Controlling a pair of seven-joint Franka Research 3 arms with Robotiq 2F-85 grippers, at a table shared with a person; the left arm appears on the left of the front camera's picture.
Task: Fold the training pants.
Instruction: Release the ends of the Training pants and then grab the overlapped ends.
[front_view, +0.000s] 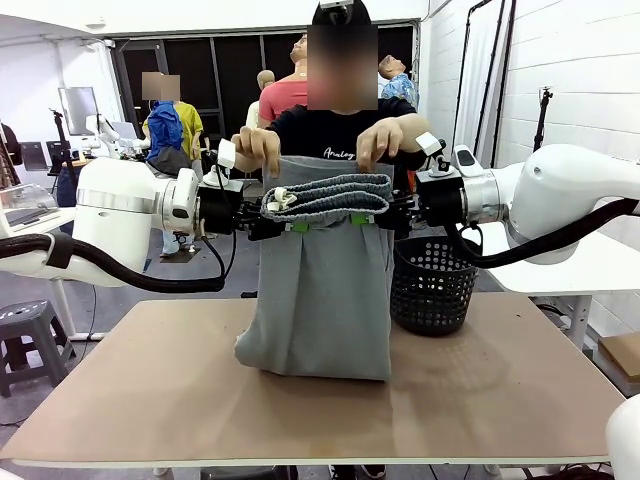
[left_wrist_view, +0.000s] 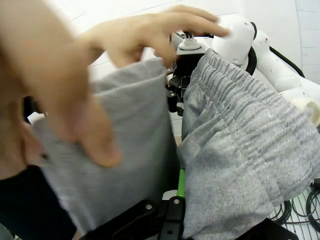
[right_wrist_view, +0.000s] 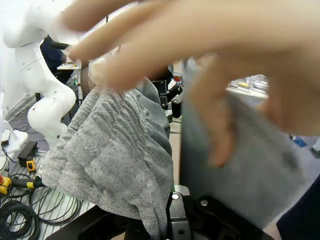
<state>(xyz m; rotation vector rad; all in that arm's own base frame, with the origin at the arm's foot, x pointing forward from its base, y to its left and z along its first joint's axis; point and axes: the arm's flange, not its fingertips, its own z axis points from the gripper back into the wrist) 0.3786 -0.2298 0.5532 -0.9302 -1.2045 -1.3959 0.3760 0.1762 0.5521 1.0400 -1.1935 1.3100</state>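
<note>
Bench: pale brown top (front_view: 120, 400), its near edge closest to the front camera; the lower end of the cloth rests on it near the middle
Training pants: light grey (front_view: 325, 300), hanging as a flat panel from the pincers down to the bench, long axis up and down; the gathered waistband is at the top, lying crosswise from one pincer to the other and flopped toward the camera
Left pincer: (front_view: 290, 222) clamped shut on the left end of the upper edge, green pad showing against the cloth
Right pincer: (front_view: 375, 218) clamped shut on the right end of the same edge
Person's hands: (front_view: 258, 148) both pinch a rear layer of the pants just above the pincers
Left wrist view: close up, ribbed waistband on one side, a smooth layer on the other under a blurred hand, the right arm (left_wrist_view: 280, 65) beyond
Right wrist view: bunched grey knit, a blurred hand across the top, the left arm (right_wrist_view: 35, 75) and cables (right_wrist_view: 30, 200) on the floor
Basket: black mesh (front_view: 432, 285), on the bench just beside the pants, toward the far right
Room: white wall on the right, a stool (front_view: 25, 325) on the left, people farther back
</note>
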